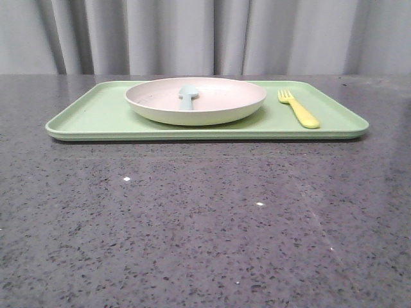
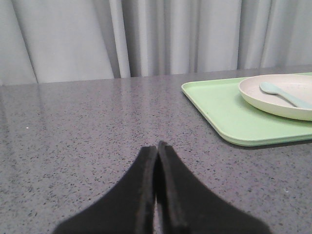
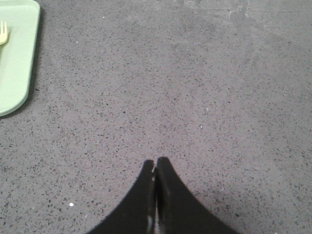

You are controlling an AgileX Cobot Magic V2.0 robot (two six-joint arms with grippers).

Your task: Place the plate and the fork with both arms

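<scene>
A pale cream-pink plate [image 1: 212,106] rests on the middle of a light-green tray [image 1: 96,115]; it also shows in the left wrist view as the plate [image 2: 273,100]. A small yellow fork [image 1: 298,109] lies on the tray to the right of the plate, tines pointing away; only its tines show in the right wrist view as the fork [image 3: 3,32]. My left gripper [image 2: 157,145] is shut and empty above bare table, left of the tray. My right gripper [image 3: 155,161] is shut and empty, well right of the tray. Neither gripper shows in the front view.
A pale blue-grey spoon [image 1: 188,96] lies inside the plate, also seen as the spoon [image 2: 285,93]. The tray [image 3: 14,63] sits toward the back of the speckled grey table [image 1: 205,224]. A grey curtain [image 1: 205,35] hangs behind it.
</scene>
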